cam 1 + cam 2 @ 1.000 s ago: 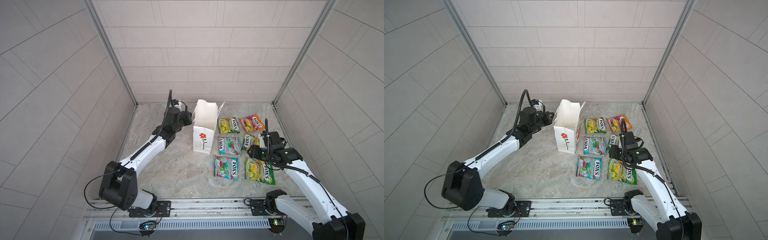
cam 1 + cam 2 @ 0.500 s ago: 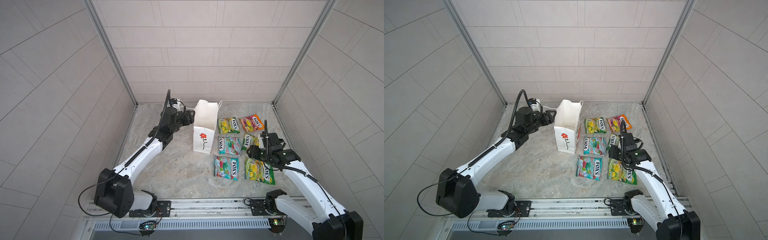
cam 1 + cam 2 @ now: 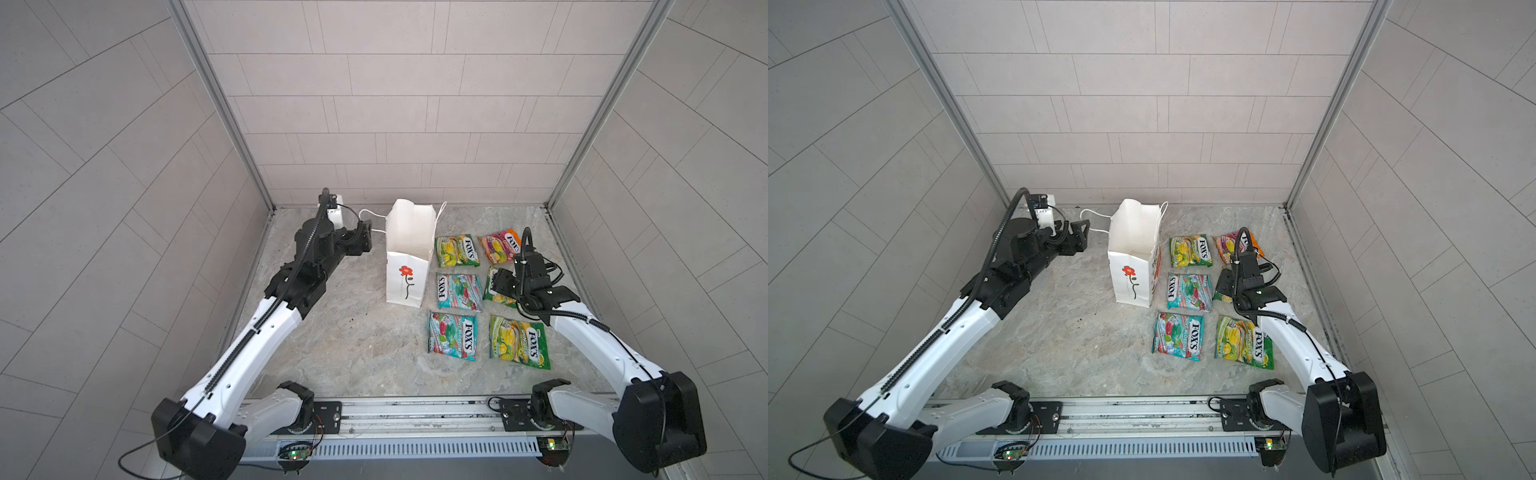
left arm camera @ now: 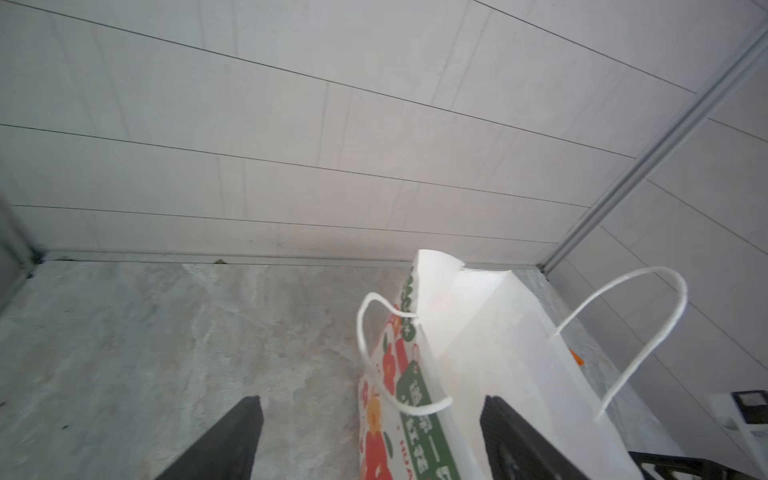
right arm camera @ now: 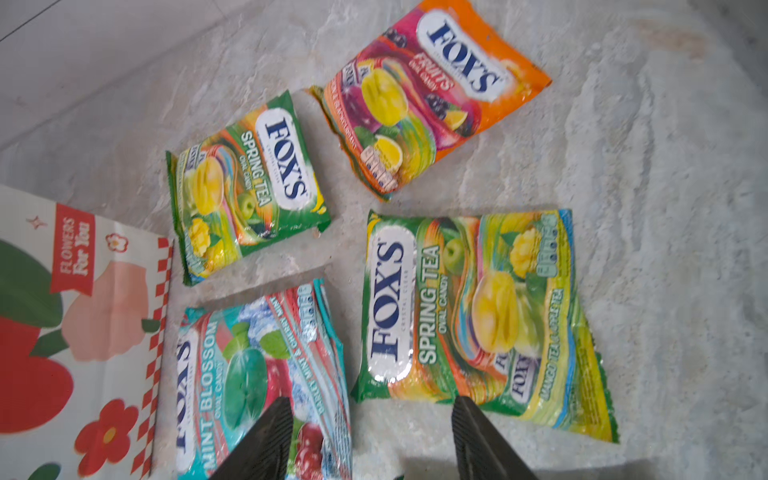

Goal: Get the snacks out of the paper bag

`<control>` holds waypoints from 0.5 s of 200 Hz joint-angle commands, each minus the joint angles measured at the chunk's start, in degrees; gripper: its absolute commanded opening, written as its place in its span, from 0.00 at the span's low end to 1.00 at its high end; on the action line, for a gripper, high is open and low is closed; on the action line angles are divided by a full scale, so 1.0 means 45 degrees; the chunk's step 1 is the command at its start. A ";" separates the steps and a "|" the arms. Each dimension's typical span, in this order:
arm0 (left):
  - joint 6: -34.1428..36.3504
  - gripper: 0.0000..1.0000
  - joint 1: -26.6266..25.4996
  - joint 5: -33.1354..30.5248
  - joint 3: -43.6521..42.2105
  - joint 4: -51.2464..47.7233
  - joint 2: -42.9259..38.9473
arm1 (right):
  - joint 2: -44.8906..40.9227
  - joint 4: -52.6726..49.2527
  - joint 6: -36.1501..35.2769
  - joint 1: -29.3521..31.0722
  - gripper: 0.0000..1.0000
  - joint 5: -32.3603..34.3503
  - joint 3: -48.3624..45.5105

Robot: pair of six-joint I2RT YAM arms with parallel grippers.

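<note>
Left wrist view: jaws of the left gripper (image 4: 371, 401) set wide apart, clamped on nothing. Dead ahead, toward the table centre: the paper bag (image 4: 490, 332), upright, mouth up, long axis vertical. Printed side wall and one cord handle (image 4: 360, 332) in line with the gap between the jaws. No contact visible in either top view.

Right wrist view: jaws of the right gripper (image 5: 371, 400) also apart and empty. Hovering over the seam between the middle teal packet (image 5: 249, 374) and the middle green-yellow packet (image 5: 465, 316).

Location of the snacks (image 3: 456, 255): all six outside the bag, flat on the table (image 3: 353, 353). Laid in two columns on the bag's side away from the left arm.

Nearer arm for the bag: left. Nearer arm for the packets: right. Judged status: unloading probably complete. For any further reach, enter the mouth from above, along the vertical axis.

Not verifiable:
- Bag floor, screened by the near wall in both top views and cut off in the left wrist view. Emptiness unconfirmed.
- Most of the middle green-yellow packet in both top views, covered by the right gripper.
- Near row of packets, outside the right wrist view.
</note>
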 commanded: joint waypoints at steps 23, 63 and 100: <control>0.0185 0.88 0.0044 -0.4430 -0.1956 0.0411 -0.0846 | 0.0905 0.2369 -0.1342 -0.0095 0.65 0.3234 0.0234; 0.0054 0.88 0.0048 -0.6453 -0.3373 0.1207 -0.0590 | 0.1169 0.4455 -0.2407 -0.0094 0.67 0.4514 -0.0573; 0.0304 0.88 0.0054 -0.7227 -0.4718 0.2815 0.0002 | 0.1292 0.5946 -0.3171 -0.0094 0.67 0.5531 -0.1238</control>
